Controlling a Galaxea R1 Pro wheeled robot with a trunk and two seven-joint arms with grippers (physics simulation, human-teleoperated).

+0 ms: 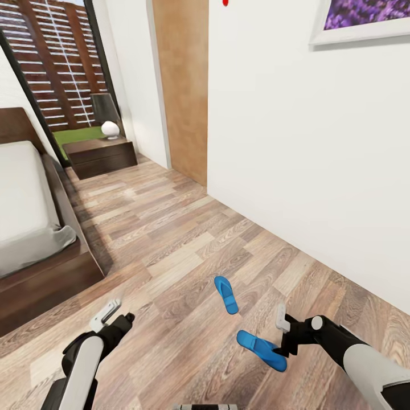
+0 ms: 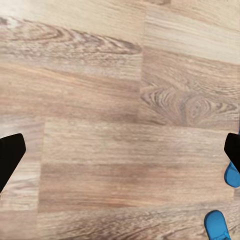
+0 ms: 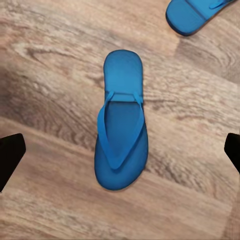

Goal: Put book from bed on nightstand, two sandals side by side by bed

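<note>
Head view: sandals [image 1: 226, 294] on floor [image 1: 171, 239]

A wide strip of bare wood floor [image 1: 171, 228] runs from the bottom of the frame up to the nightstand [image 1: 100, 155] at the upper left. A gripper could pass along it freely. The bed [image 1: 34, 228] blocks the left side, and its dark wooden frame sticks out into the floor. The white wall [image 1: 307, 154] closes off the whole right side. Two blue sandals lie on the floor in the lower middle, near each other but not touching: the far sandal [image 1: 226, 294] and the near sandal [image 1: 262, 349]. The right gripper [image 1: 283, 336] sits just beside the near one. The floor around the left gripper [image 1: 111, 319] is bare.
</note>
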